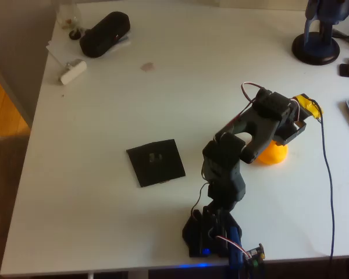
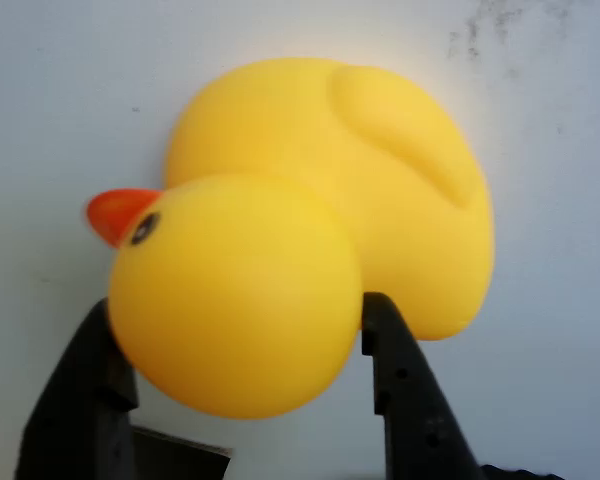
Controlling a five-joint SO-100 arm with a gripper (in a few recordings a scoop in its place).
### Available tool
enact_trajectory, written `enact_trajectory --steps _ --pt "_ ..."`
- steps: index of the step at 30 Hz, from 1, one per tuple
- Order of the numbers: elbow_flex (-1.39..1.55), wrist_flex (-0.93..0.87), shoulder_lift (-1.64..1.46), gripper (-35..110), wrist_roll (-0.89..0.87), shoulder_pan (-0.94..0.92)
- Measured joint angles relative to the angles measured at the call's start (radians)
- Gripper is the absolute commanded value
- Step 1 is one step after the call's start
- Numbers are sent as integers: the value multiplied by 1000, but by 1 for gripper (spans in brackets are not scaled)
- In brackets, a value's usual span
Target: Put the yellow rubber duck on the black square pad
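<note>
Between the two dark fingers (image 2: 395,390) in the wrist view sits the round head of the yellow rubber duck (image 2: 310,230), both inner faces at its sides; whether they truly press it I cannot tell. Beyond them the duck's body rests on the white tabletop (image 1: 104,116). Well off to the fingers' left in the overhead view lies the black square pad (image 1: 156,162), my arm between, with a black pouch (image 1: 105,34) far beyond.

The duck (image 2: 310,230) sits on the tabletop (image 2: 40,100), its head between the two fingers (image 2: 405,390); the square pad (image 1: 156,162) lies well apart, left of them in the overhead view
</note>
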State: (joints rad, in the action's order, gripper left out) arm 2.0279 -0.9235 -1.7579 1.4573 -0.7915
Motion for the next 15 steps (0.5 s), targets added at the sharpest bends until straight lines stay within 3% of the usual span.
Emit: enact_trajectory --steps 15 --pt "0 0 -21 10 -5 3"
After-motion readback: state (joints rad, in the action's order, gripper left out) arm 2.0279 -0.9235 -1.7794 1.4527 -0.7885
